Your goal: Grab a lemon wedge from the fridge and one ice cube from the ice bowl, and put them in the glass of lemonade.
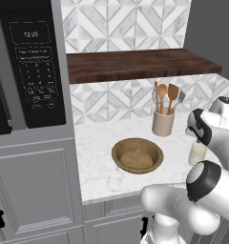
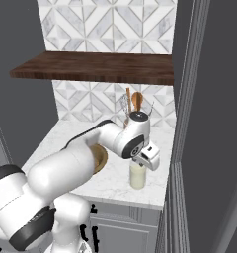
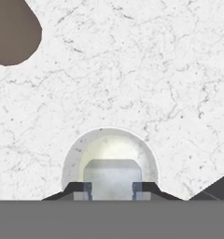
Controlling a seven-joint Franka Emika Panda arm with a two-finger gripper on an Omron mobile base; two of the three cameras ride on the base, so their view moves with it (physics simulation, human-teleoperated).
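My gripper hangs straight above the glass of lemonade, shut on the ice cube, a pale block between the two dark fingertips. The glass stands near the counter's front right corner, with the hand just over its rim. From the left, the glass shows beneath the wrist. The wooden ice bowl sits to the glass's left, partly behind my arm. The lemon wedge is out of view. A tall dark grey side right of the counter looks like the fridge.
A beige cup of wooden utensils stands at the back by the tiled wall. A dark wooden shelf hangs over the white marble counter. A black microwave sits in the cabinet column on the left.
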